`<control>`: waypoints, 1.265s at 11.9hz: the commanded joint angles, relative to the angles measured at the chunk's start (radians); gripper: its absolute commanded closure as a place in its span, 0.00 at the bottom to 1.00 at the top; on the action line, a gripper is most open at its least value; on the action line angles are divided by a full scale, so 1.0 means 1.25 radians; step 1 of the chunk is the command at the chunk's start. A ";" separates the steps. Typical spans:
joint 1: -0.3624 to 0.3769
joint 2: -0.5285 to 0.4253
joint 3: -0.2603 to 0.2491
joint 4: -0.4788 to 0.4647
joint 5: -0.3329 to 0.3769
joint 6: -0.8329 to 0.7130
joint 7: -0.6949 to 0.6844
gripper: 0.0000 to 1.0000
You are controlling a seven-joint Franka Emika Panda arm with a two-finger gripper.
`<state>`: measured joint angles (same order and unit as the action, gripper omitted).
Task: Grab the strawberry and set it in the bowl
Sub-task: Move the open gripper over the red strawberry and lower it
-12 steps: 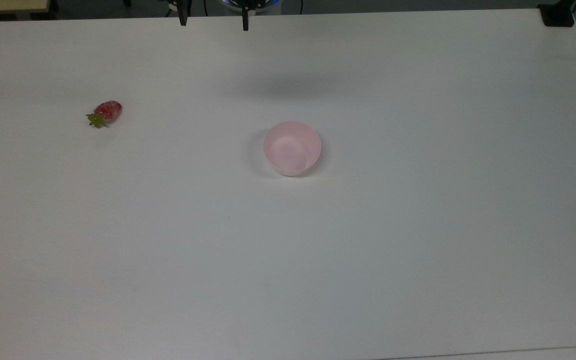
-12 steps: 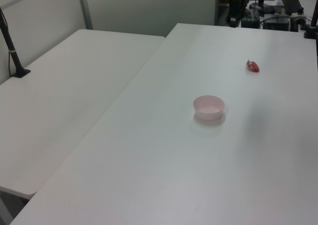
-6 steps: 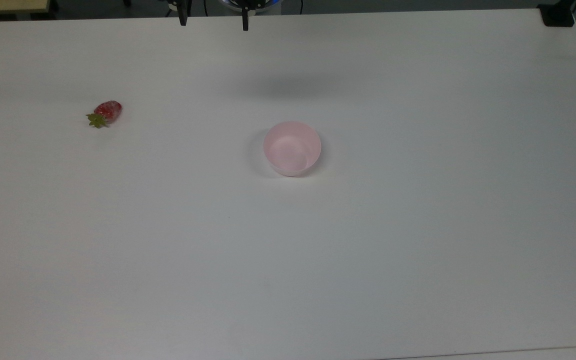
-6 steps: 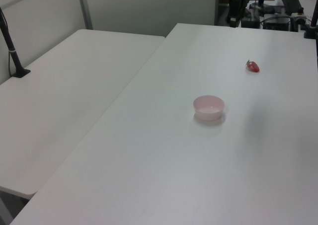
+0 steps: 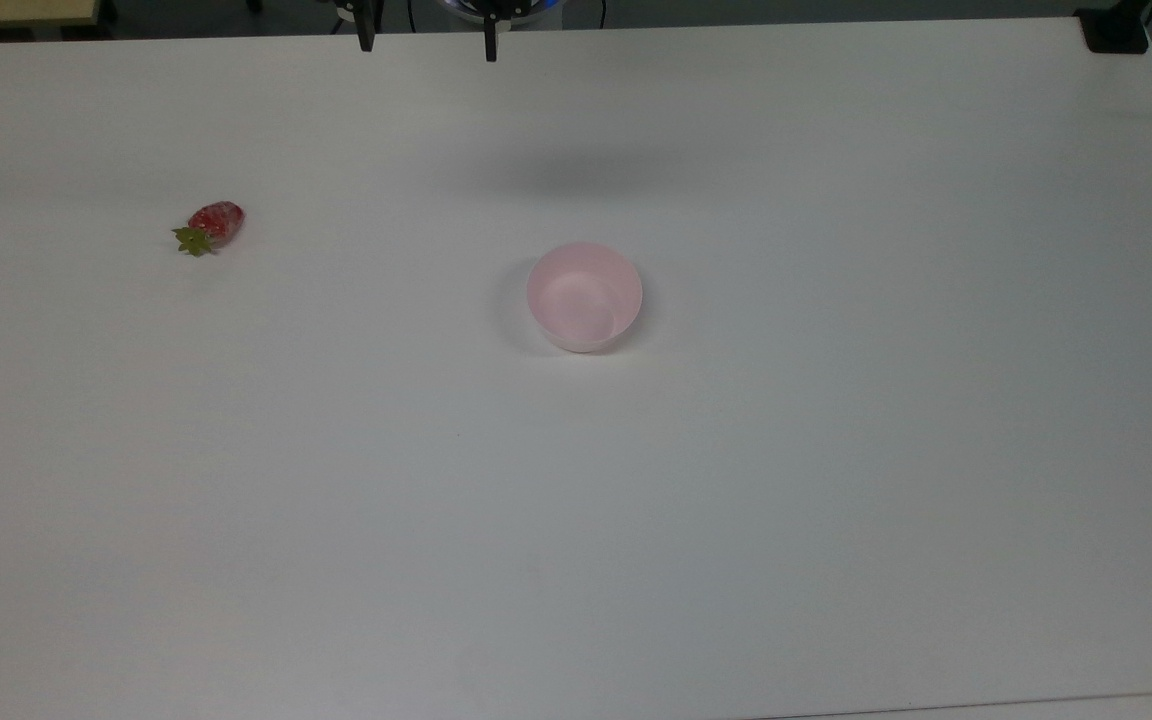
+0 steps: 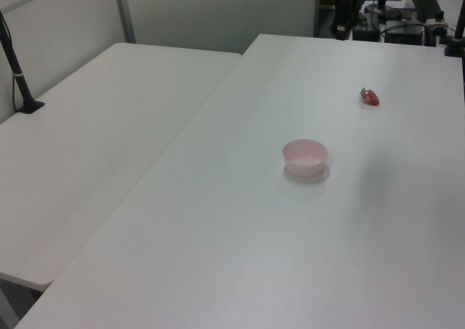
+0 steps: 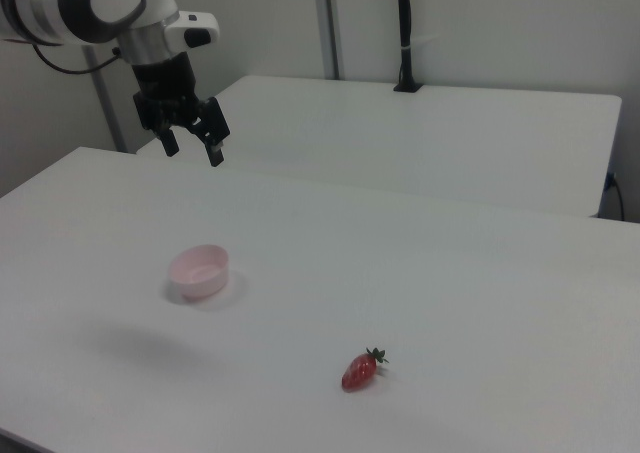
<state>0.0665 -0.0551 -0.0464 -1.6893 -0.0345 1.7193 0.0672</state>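
Observation:
A small red strawberry (image 5: 215,221) with a green cap lies on the white table at the top view's left; it also shows in the left view (image 6: 370,97) and the right view (image 7: 360,370). The pale pink bowl (image 5: 584,296) stands empty near the table's middle (image 6: 305,157) (image 7: 198,271). My gripper (image 7: 193,147) hangs open high above the table, up and behind the bowl in the right view, nothing between its fingers. Its two dark fingertips (image 5: 365,40) poke in at the top view's upper edge, far from the strawberry.
A second white table (image 6: 94,133) adjoins along the left view's left, with a black pole (image 6: 16,67) clamped on it. A black clamp (image 5: 1114,30) sits at the top view's upper right corner. Cables and equipment (image 6: 407,17) crowd the far end in the left view.

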 commanded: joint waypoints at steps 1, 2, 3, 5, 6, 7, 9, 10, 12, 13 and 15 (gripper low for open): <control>0.002 -0.006 -0.007 0.000 0.019 -0.003 -0.011 0.00; 0.000 -0.007 -0.008 0.000 0.019 -0.003 -0.016 0.00; -0.011 -0.007 -0.008 0.000 0.019 -0.005 -0.025 0.00; -0.035 -0.007 -0.008 0.000 0.018 -0.020 -0.116 0.00; -0.057 -0.010 -0.008 0.003 0.017 -0.051 -0.163 0.00; -0.085 -0.012 -0.008 0.009 0.012 -0.063 -0.202 0.00; -0.142 -0.006 -0.012 0.002 -0.001 -0.059 -0.208 0.00; -0.177 -0.003 -0.018 -0.015 -0.032 -0.050 -0.208 0.00; -0.204 0.012 -0.063 -0.062 -0.034 0.016 -0.206 0.00; -0.205 0.021 -0.077 -0.117 -0.034 0.094 -0.206 0.00; -0.216 0.060 -0.087 -0.238 -0.036 0.277 -0.200 0.00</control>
<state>-0.2053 -0.0138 -0.1426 -1.8224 -0.0653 1.8437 -0.1900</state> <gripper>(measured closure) 0.000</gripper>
